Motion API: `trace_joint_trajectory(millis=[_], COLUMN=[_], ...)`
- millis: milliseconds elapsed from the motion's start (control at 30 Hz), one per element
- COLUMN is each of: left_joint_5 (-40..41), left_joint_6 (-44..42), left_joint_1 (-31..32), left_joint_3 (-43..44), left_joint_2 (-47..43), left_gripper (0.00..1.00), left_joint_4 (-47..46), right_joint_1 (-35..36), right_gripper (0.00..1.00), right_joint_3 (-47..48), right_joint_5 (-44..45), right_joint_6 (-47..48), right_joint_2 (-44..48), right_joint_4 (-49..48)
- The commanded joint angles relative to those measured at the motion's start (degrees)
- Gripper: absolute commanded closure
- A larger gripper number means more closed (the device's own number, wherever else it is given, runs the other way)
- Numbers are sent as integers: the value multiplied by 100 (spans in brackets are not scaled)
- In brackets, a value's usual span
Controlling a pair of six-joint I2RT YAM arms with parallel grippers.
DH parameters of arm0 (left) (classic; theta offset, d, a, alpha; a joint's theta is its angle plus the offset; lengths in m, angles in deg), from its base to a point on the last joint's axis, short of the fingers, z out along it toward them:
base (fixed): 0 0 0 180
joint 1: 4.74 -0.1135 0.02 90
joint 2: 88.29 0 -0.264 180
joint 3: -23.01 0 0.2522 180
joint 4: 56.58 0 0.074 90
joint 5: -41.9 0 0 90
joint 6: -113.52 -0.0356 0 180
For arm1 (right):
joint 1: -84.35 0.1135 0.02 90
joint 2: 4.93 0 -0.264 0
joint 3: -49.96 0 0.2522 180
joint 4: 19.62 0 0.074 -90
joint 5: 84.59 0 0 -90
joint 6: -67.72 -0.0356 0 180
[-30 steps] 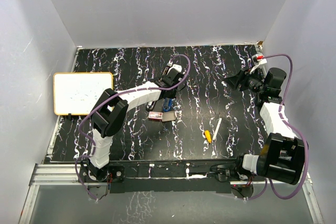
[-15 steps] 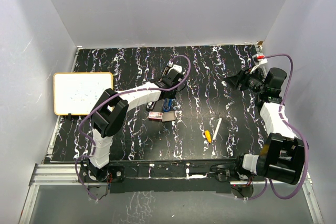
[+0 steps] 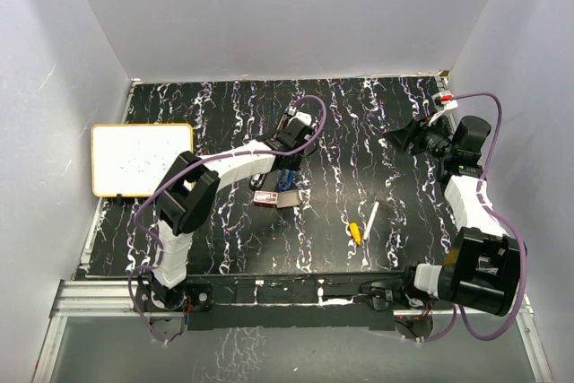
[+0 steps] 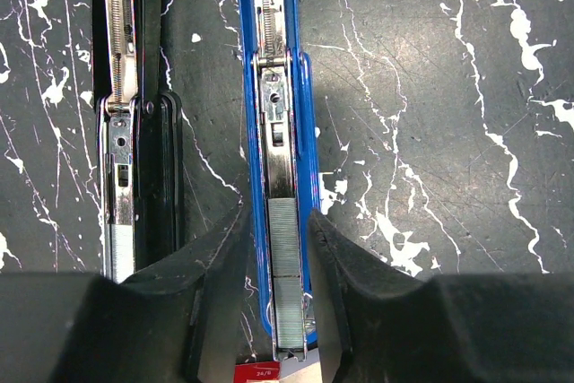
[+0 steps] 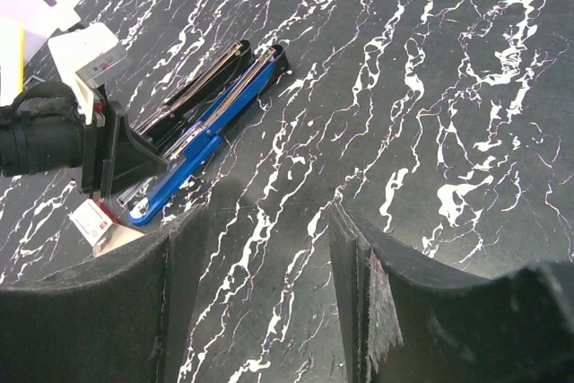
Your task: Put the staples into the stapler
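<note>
Reaches the left gripper down over the blue stapler, fingers spread apart and clamped on nothing; sets one finger in the gap between the blue stapler and the black stapler, the other along the blue one's outer flank; cannot tell whether either finger touches the metal.

Both staplers flipped open and flat on the counter, parallel and just beside each other, steel channels and springs facing up; in the blue channel, a strip of staples lying between the two fingers at the front end.

Just beyond the blue stapler's tip, the staples box; from the left wrist, only a red edge and a bit of tan tray visible; from the top external view, flat on the counter, nearer the arm bases than the staplers, tray partly drawn out toward the right.

Holds the right gripper raised at the far right of the counter, well apart from the staplers, fingers open with only bare counter showing between them.

Right of the box, toward the near side of the counter, a white pen and a separate yellow object beside it; at the counter's left edge, a white board with a yellow rim.
</note>
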Motion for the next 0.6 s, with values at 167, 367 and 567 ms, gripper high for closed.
trace_joint_trajectory(millis=[167, 367, 567], left_joint_5=[-172, -686, -1724], left_joint_6=[-482, -922, -1109], left_joint_1=[38, -141, -874], left_joint_3=[242, -108, -928], left_joint_2=[-586, -1287, -2234], left_gripper=[63, 45, 31], left_joint_4=[-27, -136, -244], right_joint_1=[-39, 90, 429], right_gripper=[41, 39, 37], right_joint_3=[238, 383, 887], right_joint_5=[-41, 30, 183], right_joint_6=[0, 325, 988], right_joint_2=[81, 85, -165], right_joint_4=[-9, 143, 718])
